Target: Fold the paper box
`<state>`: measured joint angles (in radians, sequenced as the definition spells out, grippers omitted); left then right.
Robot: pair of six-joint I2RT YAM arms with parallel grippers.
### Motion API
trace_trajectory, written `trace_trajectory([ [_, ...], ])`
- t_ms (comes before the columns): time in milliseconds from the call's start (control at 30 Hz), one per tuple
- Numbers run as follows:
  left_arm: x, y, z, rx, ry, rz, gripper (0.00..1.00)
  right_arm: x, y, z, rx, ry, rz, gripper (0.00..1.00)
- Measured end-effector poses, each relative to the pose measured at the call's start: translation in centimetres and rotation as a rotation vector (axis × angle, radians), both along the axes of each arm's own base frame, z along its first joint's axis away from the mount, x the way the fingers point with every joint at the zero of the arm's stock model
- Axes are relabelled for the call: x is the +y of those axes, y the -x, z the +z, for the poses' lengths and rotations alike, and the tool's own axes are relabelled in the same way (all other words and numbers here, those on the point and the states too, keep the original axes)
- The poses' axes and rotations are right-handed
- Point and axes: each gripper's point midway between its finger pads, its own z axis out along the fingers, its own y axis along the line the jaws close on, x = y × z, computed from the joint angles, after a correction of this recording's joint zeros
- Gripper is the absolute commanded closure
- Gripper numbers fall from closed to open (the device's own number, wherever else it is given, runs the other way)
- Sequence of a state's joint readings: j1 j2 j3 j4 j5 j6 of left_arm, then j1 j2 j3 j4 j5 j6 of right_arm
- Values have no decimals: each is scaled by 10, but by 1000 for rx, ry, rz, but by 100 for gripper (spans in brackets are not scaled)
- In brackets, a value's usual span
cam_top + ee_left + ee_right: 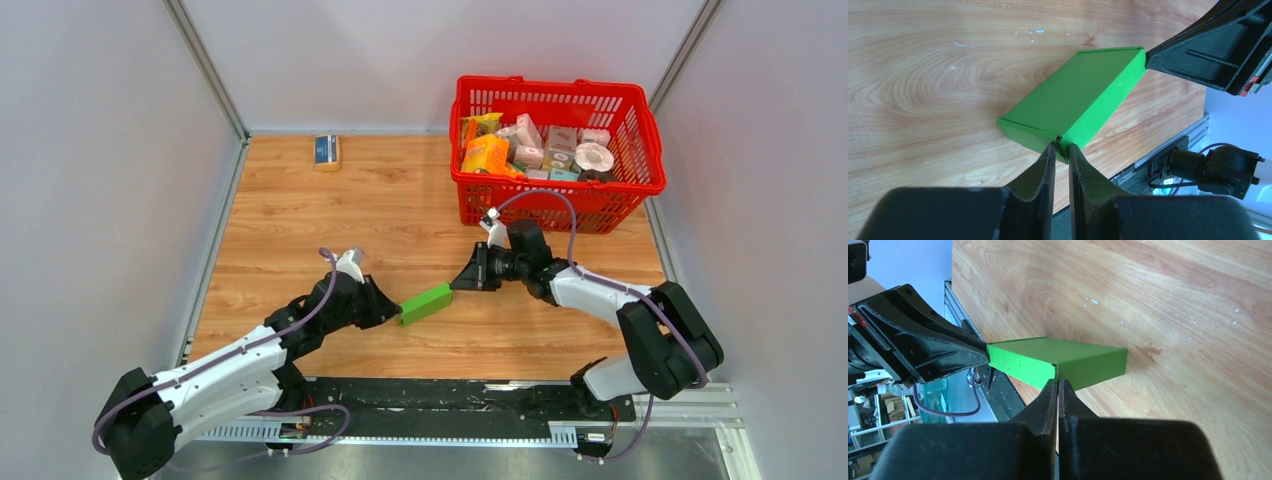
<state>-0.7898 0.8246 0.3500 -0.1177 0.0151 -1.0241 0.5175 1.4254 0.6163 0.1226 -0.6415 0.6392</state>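
The paper box [425, 302] is a bright green, closed flat block held up above the wooden table between my two grippers. My left gripper [393, 311] is at its near-left end. In the left wrist view the jaws [1062, 148] stand almost together, with the bottom corner of the box [1078, 100] pinched between the tips. My right gripper [458, 284] is at the far-right end. In the right wrist view it [1057, 382] is shut, its tips touching a corner edge of the box [1048, 357]; nothing shows between them.
A red basket [640, 190] full of printed packages stands at the back right, just behind the right arm. A small blue-and-tan box [326, 150] lies at the back left. A black rail [440, 395] runs along the table's near edge.
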Motion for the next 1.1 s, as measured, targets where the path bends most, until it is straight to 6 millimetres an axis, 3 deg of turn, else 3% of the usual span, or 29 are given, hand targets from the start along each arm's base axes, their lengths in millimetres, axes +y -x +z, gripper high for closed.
trace_trajectory([
  [33,-1,0,-1,0,3,-3,91,0,0,0,-1,-1,-2,100],
  [133,-2,-1,-3,-9,17,-1,99,-2,-3,0,-5,0,-10,100],
  [500,-14,4,-5,-96,-34,-53,100,-13,-3,-4,-20,24,-79,100],
  [533,-17,6,-4,-111,-59,-68,99,-16,-1,-4,-20,33,-89,91],
  [567,-21,11,-4,-118,-80,-89,96,-19,2,-4,-15,43,-96,81],
  [600,-25,17,-4,-126,-102,-121,78,-22,5,-4,-13,56,-104,70],
  [633,-26,22,-6,-131,-126,-147,68,-28,9,-8,-5,86,-114,55],
  [700,-22,35,-16,-121,-189,-204,48,-42,23,-17,27,161,-131,43],
  [733,-15,39,-20,-111,-221,-215,44,-52,31,-19,36,201,-137,36],
  [900,4,41,7,-166,-201,-193,39,-73,43,12,-60,235,-168,29],
  [1033,5,32,33,-197,-188,-168,39,-67,37,25,-84,231,-136,35],
  [1100,2,27,37,-216,-215,-194,39,-59,35,18,-47,249,-107,35],
])
